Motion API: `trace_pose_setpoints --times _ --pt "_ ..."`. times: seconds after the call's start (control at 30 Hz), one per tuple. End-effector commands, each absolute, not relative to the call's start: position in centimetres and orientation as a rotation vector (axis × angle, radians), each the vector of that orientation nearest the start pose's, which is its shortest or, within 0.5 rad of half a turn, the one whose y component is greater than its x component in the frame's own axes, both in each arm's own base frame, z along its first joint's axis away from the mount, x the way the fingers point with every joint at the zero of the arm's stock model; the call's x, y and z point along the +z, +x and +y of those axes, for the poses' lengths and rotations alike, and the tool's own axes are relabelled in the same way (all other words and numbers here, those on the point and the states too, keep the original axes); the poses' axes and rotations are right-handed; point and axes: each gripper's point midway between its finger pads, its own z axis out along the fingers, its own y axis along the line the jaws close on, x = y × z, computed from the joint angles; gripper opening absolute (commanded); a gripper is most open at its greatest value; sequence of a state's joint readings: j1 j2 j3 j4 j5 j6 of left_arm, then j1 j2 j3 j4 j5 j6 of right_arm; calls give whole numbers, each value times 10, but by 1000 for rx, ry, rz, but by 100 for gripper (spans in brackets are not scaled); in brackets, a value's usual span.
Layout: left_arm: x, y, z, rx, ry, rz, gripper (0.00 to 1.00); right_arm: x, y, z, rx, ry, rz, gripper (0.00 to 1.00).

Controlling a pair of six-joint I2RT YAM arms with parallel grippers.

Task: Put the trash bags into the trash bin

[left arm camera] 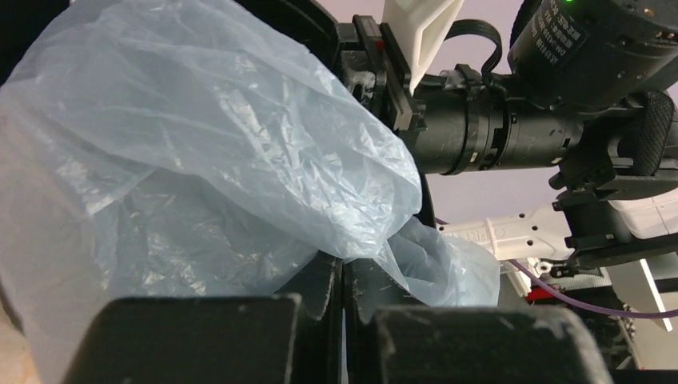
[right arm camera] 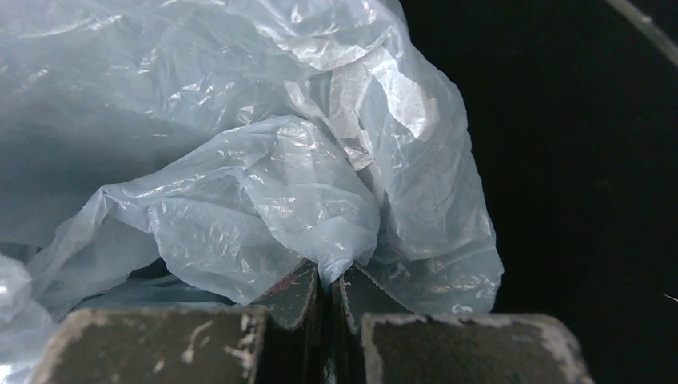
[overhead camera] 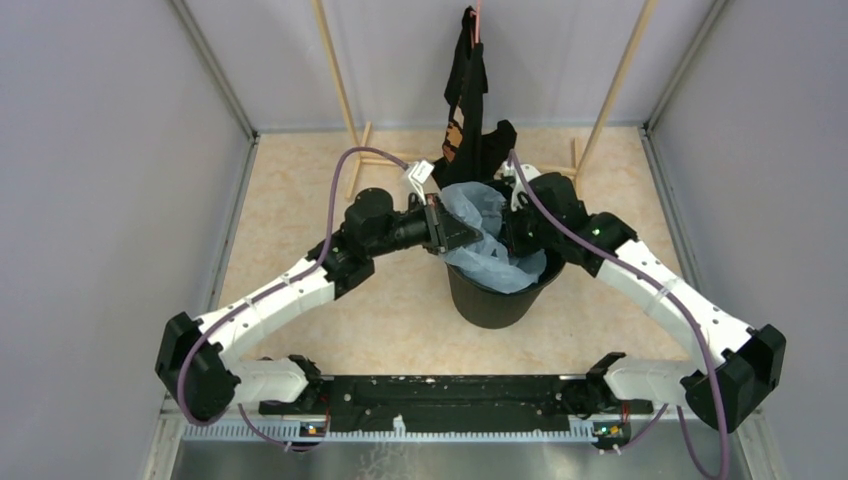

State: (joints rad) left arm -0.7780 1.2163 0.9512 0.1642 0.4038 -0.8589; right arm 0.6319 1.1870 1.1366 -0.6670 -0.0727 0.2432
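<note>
A light-blue crinkly trash bag bulges out of the mouth of the round black trash bin, which stands upright at the table's middle. My left gripper reaches in over the bin's left rim, shut on a fold of the trash bag; in the left wrist view the film is pinched at the gripper's tips. My right gripper comes in from the bin's far right, also shut on the trash bag. The right wrist view shows film caught in the gripper, with the bin's dark inner wall to the right.
A black garment with orange print hangs on a wooden frame just behind the bin, its lower end close to the rim. Grey walls close in the beige table on three sides. The right arm's wrist fills the left wrist view's upper right.
</note>
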Motion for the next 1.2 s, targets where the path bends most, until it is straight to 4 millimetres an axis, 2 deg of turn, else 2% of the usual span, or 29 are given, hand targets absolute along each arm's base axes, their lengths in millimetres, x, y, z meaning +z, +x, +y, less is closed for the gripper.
trace_pose_setpoints --times 0.0,0.13,0.23,0.3,0.37,0.47,0.53,0.7,0.77,0.93,1.17 --pt "331 213 -370 -1547 428 1821 0 240 269 203 468 -405 2190 0" --pt "337 207 -403 -1508 525 1818 0 277 263 191 463 -358 2112 0" --pt "329 208 -420 -1471 532 1850 0 300 257 178 441 -327 2071 0" --pt "320 212 -426 -1470 509 1879 0 306 255 172 428 -312 2051 0" --pt "310 215 -428 -1460 499 1904 0 305 253 175 451 -323 2038 0" --pt "307 221 -421 -1388 488 1908 0 292 252 192 539 -356 2043 0" --pt "311 225 -407 -1310 470 1894 0 273 252 205 601 -372 2062 0" --pt "314 222 -371 -1156 477 1883 0 210 257 229 676 -391 2185 0" --pt "313 216 -361 -1136 500 1877 0 193 256 239 709 -405 2226 0" --pt "322 200 -342 -1136 532 1845 0 173 243 271 795 -451 2242 0" --pt "333 195 -302 -1021 472 1831 0 154 220 318 1016 -443 2256 0"
